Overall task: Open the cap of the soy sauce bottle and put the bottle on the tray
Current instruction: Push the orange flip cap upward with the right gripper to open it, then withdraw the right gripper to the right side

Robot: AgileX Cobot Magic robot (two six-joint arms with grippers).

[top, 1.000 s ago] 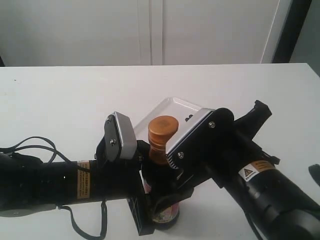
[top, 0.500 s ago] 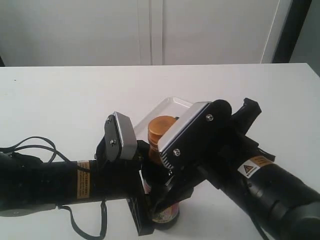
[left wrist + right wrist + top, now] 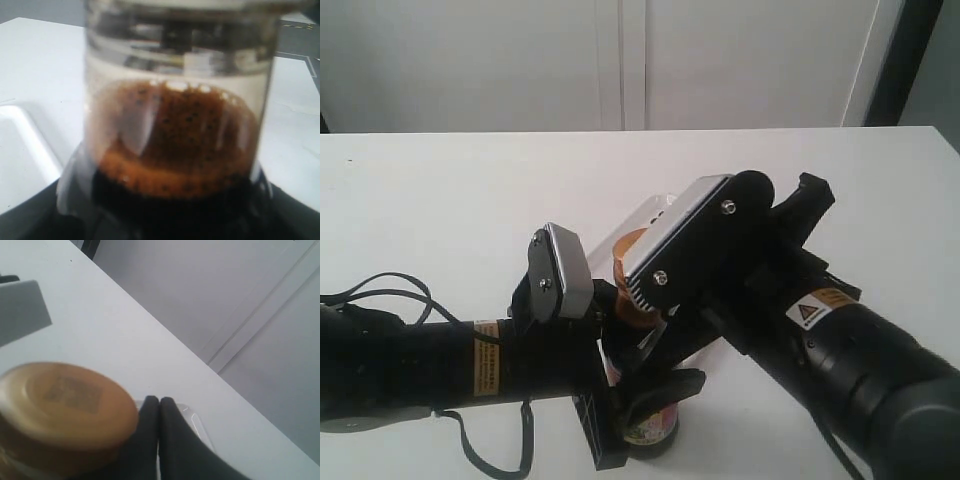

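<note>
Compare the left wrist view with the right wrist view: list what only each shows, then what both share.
Only the left wrist view: the bottle's glass wall up close, with the dark sauce and its foamy brown surface line. Only the right wrist view: the cap from above, down on the bottle, the right gripper's black fingertips pressed together beside it, and the wall beyond the table. Both share the white table and a corner of the tray.

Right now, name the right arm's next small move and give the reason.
Probably push the shut right gripper up under the edge of the cap to flip it open. The fingertips press together right beside the cap's rim, the cap looks closed, and the left gripper appears to hold the soy sauce bottle beside the tray.
</note>
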